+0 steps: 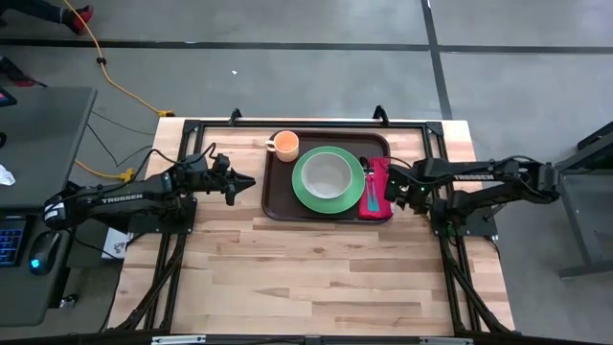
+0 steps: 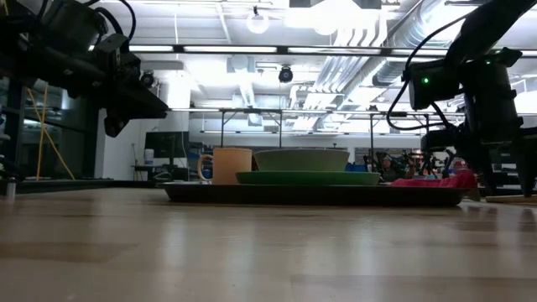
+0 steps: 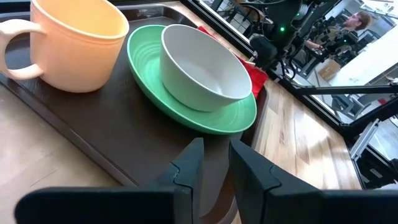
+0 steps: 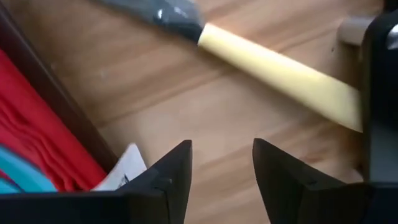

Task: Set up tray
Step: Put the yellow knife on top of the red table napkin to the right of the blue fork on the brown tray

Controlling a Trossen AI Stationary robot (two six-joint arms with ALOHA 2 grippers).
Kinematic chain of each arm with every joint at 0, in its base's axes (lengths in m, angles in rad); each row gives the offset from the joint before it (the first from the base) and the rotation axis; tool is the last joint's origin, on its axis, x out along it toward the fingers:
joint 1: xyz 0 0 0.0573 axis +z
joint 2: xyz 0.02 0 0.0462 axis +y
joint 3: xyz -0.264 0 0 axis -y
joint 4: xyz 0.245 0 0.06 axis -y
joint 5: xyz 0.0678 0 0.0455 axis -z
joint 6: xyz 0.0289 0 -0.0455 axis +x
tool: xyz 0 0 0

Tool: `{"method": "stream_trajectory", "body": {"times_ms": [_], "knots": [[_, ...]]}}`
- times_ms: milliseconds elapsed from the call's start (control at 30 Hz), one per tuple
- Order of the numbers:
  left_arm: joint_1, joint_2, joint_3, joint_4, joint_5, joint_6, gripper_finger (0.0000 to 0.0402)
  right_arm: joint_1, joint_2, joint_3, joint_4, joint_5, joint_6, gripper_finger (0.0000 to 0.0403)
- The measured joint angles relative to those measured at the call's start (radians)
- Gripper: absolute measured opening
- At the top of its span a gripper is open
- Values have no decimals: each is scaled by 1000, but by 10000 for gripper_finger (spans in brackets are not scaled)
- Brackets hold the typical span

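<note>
Tray (image 1: 278, 192) — dark brown, rounded corners, raised rim — set at the far middle of the wooden table (image 1: 316, 278), long side running left to right. Broad bare wood on the near side; only a narrow strip between its far rim and the table's black frame. Left gripper (image 1: 251, 180) poised just off the left rim, not touching, fingers (image 3: 188, 168) parted by a narrow gap with nothing between them. Right gripper (image 4: 222, 163) low by the right rim, over bare wood, fingers (image 4: 171, 168) apart and empty.

Hard to make out: a yellow-handled utensil (image 4: 273, 71) with a dark metal end lying on the wood just ahead of the right gripper, cut off by the gripper body, kind unclear. A blue-handled fork on the red napkin (image 1: 376, 184), small in the high view. Far rim mostly masked in the low view by the crockery.

On the tray: peach mug (image 3: 68, 43) in the far left corner, empty as far as seen; green plate (image 1: 329, 179) in the middle carrying a white bowl (image 3: 205, 68) — empty; napkin along the right end.
</note>
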Motion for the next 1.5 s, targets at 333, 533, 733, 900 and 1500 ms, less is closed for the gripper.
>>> {"method": "stream_trajectory", "body": {"times_ms": [333, 533, 733, 900, 1500], "knots": [[0, 0, 0, 0, 9, -6, 106, -2, 0, 2, 1, -33, -86, 158], [0, 0, 0, 0, 13, -23, 106, -2, -19, 10, -6, -7, -120, 151], [0, 0, 0, 0, 12, -25, 106, -3, -90, 43, -44, 128, -148, 151], [0, 0, 0, -1, 12, -25, 106, -3, -111, 41, -42, 156, -217, 150], [0, 0, 0, -1, 12, -26, 106, -150, 4, 39, -47, 229, -505, 147]]}}
